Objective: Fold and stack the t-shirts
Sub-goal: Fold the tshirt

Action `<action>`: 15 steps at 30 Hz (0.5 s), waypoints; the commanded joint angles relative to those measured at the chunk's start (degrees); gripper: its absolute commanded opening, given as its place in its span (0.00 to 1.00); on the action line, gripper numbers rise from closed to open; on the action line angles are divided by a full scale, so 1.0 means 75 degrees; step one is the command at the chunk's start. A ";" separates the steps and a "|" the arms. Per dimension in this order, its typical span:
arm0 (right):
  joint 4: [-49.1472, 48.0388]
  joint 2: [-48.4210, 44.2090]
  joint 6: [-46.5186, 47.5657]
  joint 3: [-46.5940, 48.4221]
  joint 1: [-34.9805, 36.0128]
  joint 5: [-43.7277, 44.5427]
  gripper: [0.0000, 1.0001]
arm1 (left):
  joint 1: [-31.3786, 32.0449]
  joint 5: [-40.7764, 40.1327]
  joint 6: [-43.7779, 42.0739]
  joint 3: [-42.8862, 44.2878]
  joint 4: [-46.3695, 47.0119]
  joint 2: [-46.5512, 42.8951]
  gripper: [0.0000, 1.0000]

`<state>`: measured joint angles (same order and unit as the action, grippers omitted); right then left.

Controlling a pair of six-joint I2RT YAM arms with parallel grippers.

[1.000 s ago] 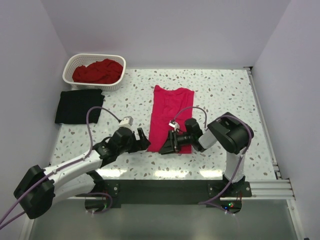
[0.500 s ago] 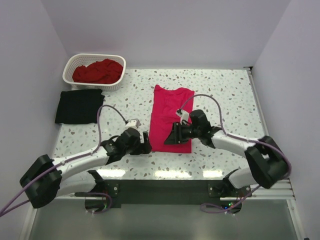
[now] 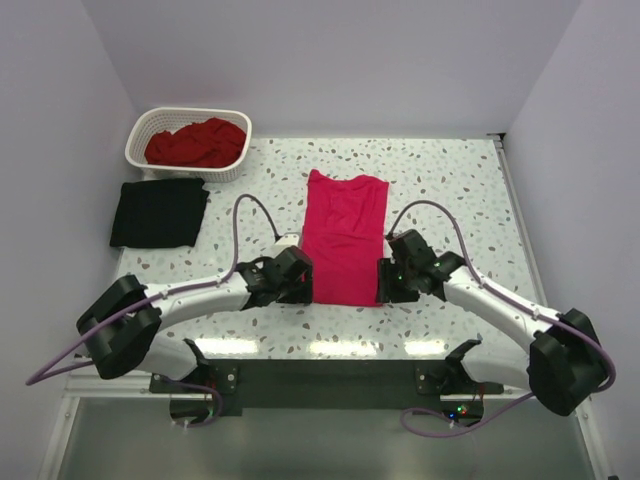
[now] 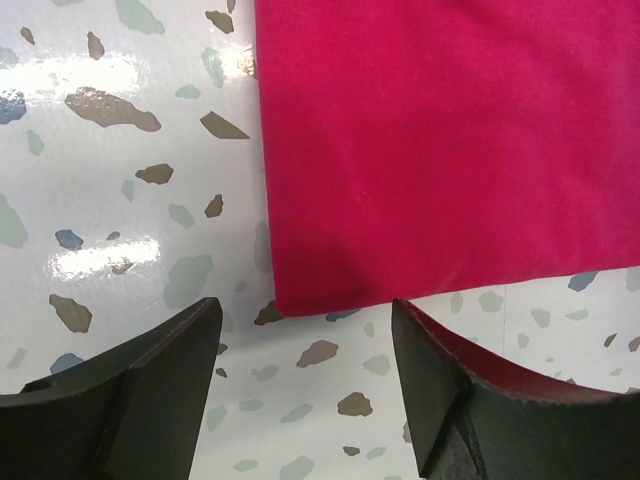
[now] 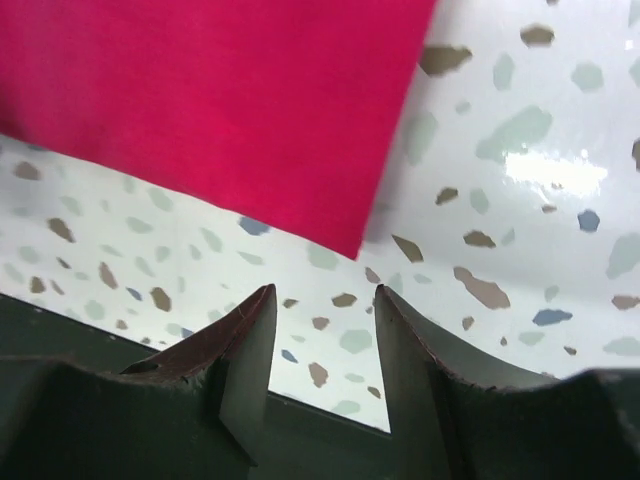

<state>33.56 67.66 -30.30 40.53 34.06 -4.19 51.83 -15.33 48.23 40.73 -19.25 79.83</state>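
No text, label, brand, number or sign can be read in any view; the pinkish-red t-shirt (image 3: 345, 240) and the speckled table (image 3: 450, 180) around it show unmarked surfaces only

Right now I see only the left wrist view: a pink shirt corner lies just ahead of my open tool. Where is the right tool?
Observer: The right tool is open and empty, at the other near corner of the pink shirt.
Operator: How does that shirt lie as a whole?
Observer: It lies flat as a long narrow strip that runs away from the arms.
Operator: Is there a stack anywhere?
Observer: A folded black shirt lies alone at the far left, just in front of the basket.
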 commanded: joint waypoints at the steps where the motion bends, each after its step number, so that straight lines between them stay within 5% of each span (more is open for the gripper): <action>1: 0.0237 0.0188 -0.0330 -0.0213 0.0064 0.0476 0.47 | 0.0026 -0.0299 -0.0137 0.0347 -0.0141 0.0113 0.73; 15: -0.0537 0.1373 -0.0448 -0.0107 0.0157 0.0827 0.43 | 0.0026 -0.0299 -0.0102 0.0264 -0.0118 0.0090 0.73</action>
<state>32.05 76.82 -32.64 38.87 34.87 -0.67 51.83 -15.86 48.21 41.28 -20.40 80.90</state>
